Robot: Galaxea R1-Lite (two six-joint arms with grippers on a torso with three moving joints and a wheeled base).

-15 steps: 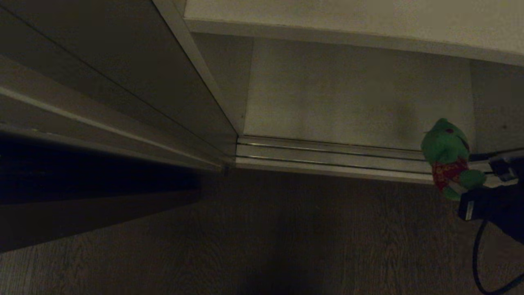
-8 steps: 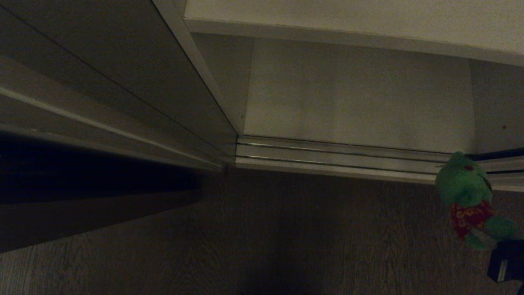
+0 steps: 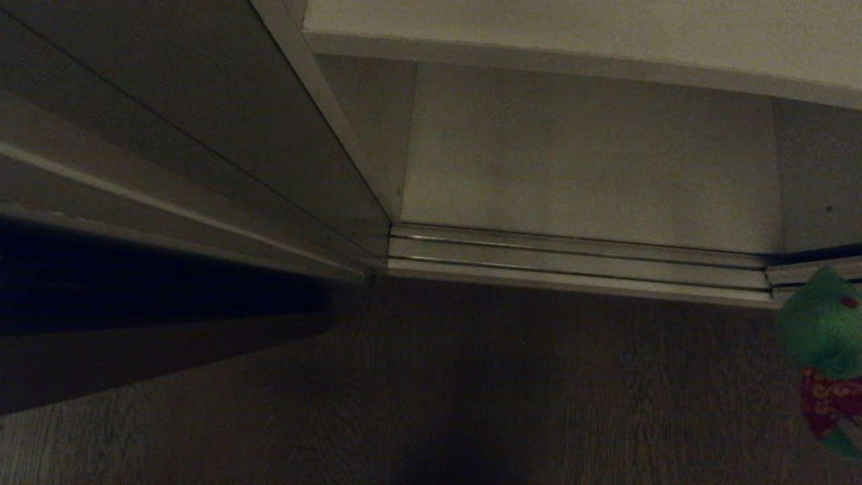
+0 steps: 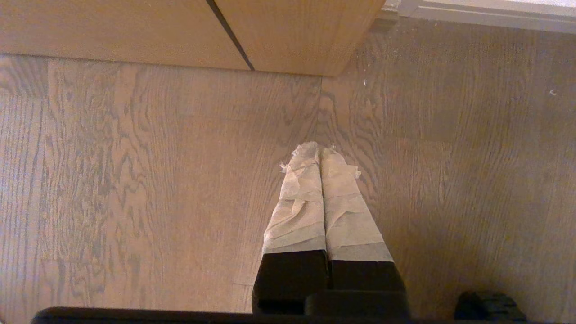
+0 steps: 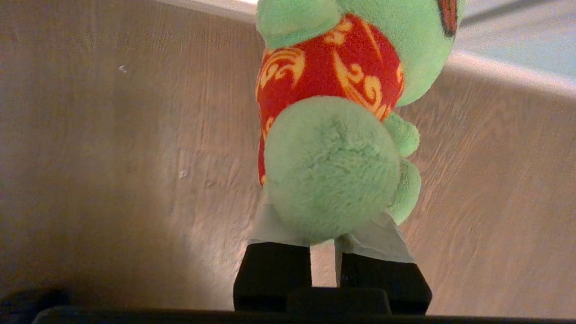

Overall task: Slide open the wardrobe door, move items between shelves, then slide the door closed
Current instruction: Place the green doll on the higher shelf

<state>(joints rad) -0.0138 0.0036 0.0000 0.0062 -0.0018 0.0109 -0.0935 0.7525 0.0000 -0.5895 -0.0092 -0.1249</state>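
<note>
**Frog carried at the right, outside the wardrobe**

The green frog (image 5: 333, 148) is being gripped by the right gripper (image 5: 330, 236), clamped on its lower body, above the wooden floor (image 3: 512, 391) near the door track (image 3: 572, 263). The left gripper (image 4: 320, 155) is being held closed over the floor.

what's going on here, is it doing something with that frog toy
The robot's right gripper has its taped fingers clamped on a green frog plush in a red patterned outfit, holding it in the air above the wooden floor in front of the wardrobe. The sliding wardrobe door is pushed aside to the left, and the bottom shelf shows bare behind the floor track. The left gripper hangs idle over the floor, fingers together and holding nothing.
</note>
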